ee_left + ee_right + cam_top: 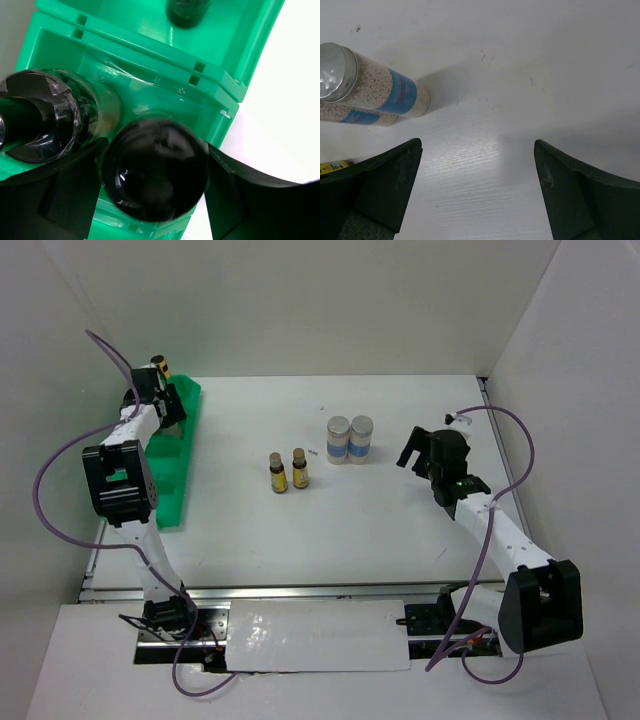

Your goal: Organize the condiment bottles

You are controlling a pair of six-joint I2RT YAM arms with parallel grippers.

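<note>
L fingers (pixel 75 192) straddle black-capped bottle (pixel 155 172) in green tray (pixel 150 47), grip vs release unclear; R fingers (pixel 380 185) open, empty; two amber bottles (pixel 278 472), two jars (pixel 339 439) outstanding on table (pixel 400 530).

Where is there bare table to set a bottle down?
Bare: the near strip of table before the amber bottles; the gap between the green tray and those bottles; the far strip behind the silver-lidded jars. Crowded: the tray's far end, around the left claw.

top camera looks down from behind on the white table (pixel 400 530); left wrist camera sits close above the bright green plastic tray (pixel 150 55), right wrist low beside two silver-lidded blue-labelled jars (pixel 390 92), both shared overhead.
</note>
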